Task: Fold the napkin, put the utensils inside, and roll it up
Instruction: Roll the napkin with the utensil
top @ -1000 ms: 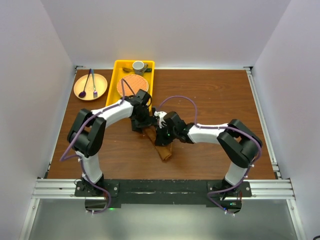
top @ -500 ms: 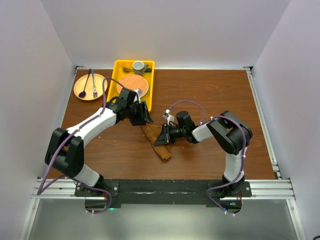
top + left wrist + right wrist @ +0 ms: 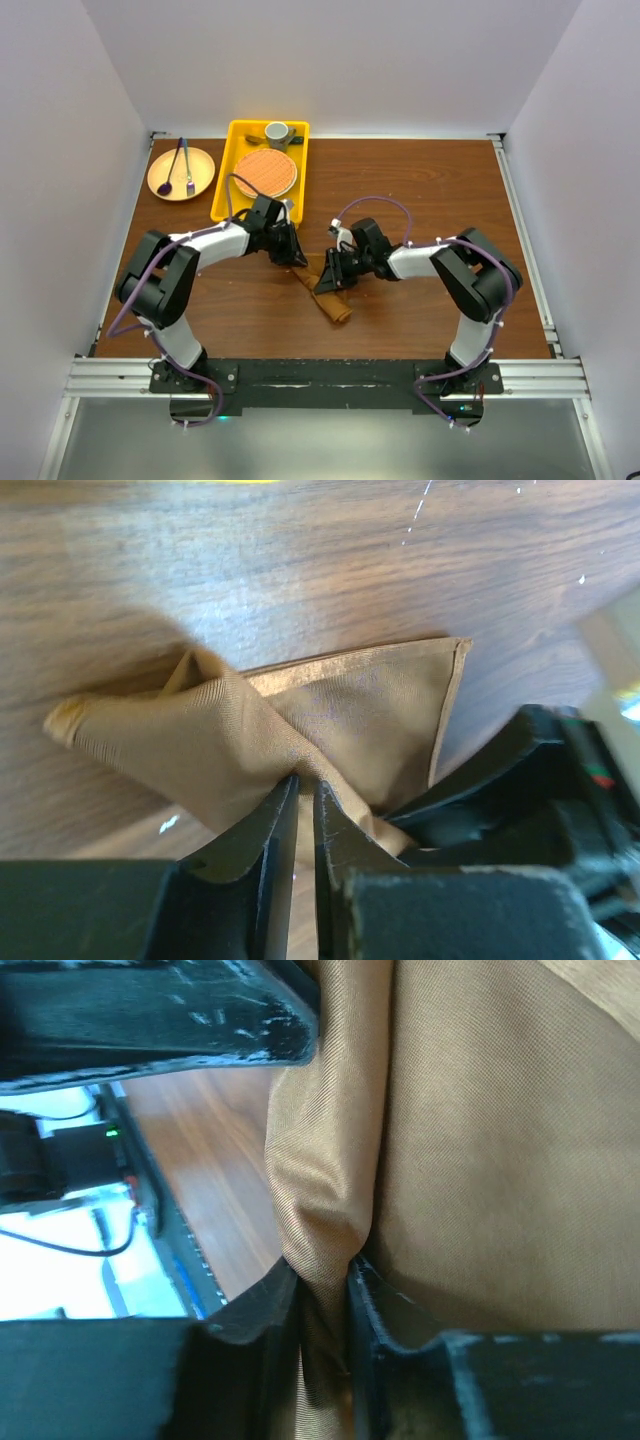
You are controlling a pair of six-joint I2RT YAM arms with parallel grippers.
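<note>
Left gripper point(image 3: 293, 257) and right gripper point(image 3: 325, 280) both clamp the napkin point(image 3: 335, 308), which lies bunched into a narrow slanting strip on the table point(image 3: 430, 190), near the middle and toward the near edge.

At the far left corner sits a round tan plate point(image 3: 203, 160) with a purple spoon point(image 3: 164, 186) and a thin dark utensil point(image 3: 188, 170) lying across it. Just right of it is the yellow tray point(image 3: 222, 190), holding a round orange mat point(image 3: 266, 172) and, behind that, a grey cup point(image 3: 277, 132).

Nearer, the left arm reaches rightward from its base, its gripper low at the napkin's upper left end. In the left wrist view its fingers point(image 3: 265, 830) stand almost together with a raised fold of rust-brown cloth point(image 3: 330, 695) pinched between them. A flat hemmed flap spreads beyond the fold, and a crumpled corner trails off to the left.

From the right, the right arm bends in and its gripper meets the cloth just beside the left one, the two nearly touching. Its wrist view shows the fingers point(image 3: 255, 1310) closed on a vertical pleat of napkin point(image 3: 480, 1160), which fills most of the frame. A dark bar crosses the top left corner, though whether it is the left gripper I cannot tell.
</note>
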